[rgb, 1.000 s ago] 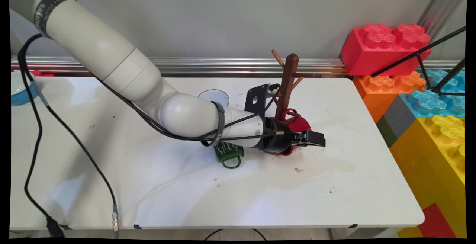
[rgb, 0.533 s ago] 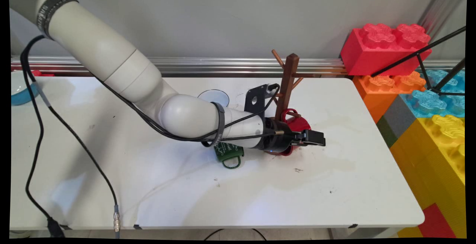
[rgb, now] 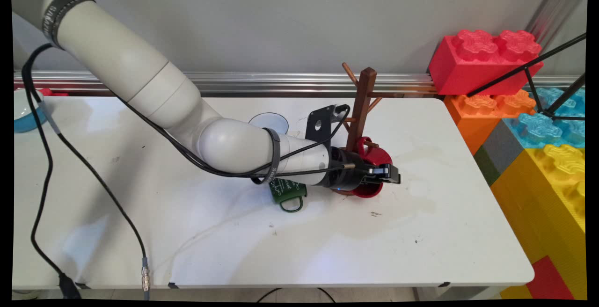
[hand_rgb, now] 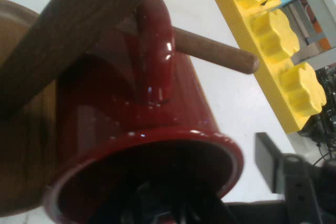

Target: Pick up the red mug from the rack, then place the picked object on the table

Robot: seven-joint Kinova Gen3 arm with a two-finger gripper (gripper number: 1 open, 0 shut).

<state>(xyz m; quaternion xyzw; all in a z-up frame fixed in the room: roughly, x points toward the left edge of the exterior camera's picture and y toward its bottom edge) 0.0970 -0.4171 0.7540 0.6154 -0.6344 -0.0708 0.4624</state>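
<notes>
I have the claw (rgb: 390,176) low over the bench (rgb: 421,232), pulled back toward the wooden mug tree (rgb: 361,110) since a second ago. One finger sits inside the red mug's (hand_rgb: 157,129) mouth, the other (hand_rgb: 270,163) outside its rim, and the claw has just closed. The mug hangs by its handle on a lower peg (hand_rgb: 220,53). A green mug (rgb: 286,191) lies partly under the arm.
</notes>
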